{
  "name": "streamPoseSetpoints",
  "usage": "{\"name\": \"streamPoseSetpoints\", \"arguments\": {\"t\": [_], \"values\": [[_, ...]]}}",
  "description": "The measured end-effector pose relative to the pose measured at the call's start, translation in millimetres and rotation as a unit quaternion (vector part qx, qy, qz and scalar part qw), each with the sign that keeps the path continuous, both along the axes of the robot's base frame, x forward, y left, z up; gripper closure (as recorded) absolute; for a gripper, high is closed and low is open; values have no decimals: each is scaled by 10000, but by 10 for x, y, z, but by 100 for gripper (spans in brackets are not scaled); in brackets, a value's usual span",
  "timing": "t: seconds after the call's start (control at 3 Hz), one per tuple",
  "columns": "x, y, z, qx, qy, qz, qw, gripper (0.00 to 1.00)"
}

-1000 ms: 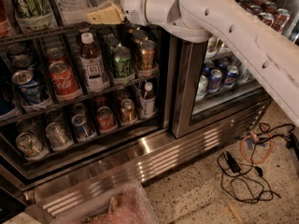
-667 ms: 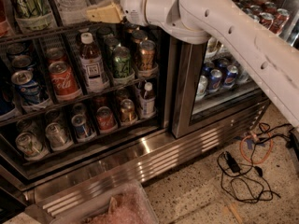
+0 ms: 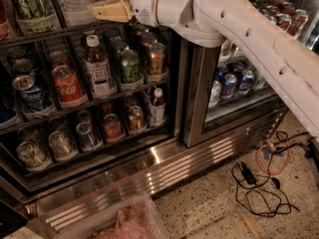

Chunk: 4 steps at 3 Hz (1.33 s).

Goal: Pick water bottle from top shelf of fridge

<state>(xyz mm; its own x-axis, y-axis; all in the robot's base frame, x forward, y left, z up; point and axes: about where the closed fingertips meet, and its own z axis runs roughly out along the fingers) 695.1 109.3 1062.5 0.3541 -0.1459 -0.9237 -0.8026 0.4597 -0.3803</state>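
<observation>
Our gripper [image 3: 95, 10] hangs at the top shelf [image 3: 40, 36] of the fridge [image 3: 195, 98], its tip just beside the water bottle [image 3: 74, 4], which stands upright there. The jaws are part open; we cannot tell whether they hold anything.

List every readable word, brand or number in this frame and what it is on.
"Coca-Cola": on the red can, middle shelf.
Label of the white-capped bottle: print too small to read.
Remaining cans: markings blurred, unreadable.
The gripper, at the top shelf beside the water bottle, bears no text.
</observation>
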Motion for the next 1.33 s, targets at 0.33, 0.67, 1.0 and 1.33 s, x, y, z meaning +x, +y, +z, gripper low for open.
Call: {"name": "streamPoseSetpoints", "arguments": {"t": [0.33, 0.67, 1.0, 1.33], "values": [[13, -46, 14, 94, 6, -13, 10000, 39], [14, -55, 20, 96, 6, -12, 10000, 39], [18, -57, 71, 191, -6, 21, 9998, 38], [53, -34, 178, 394, 0, 97, 9992, 38]]}}
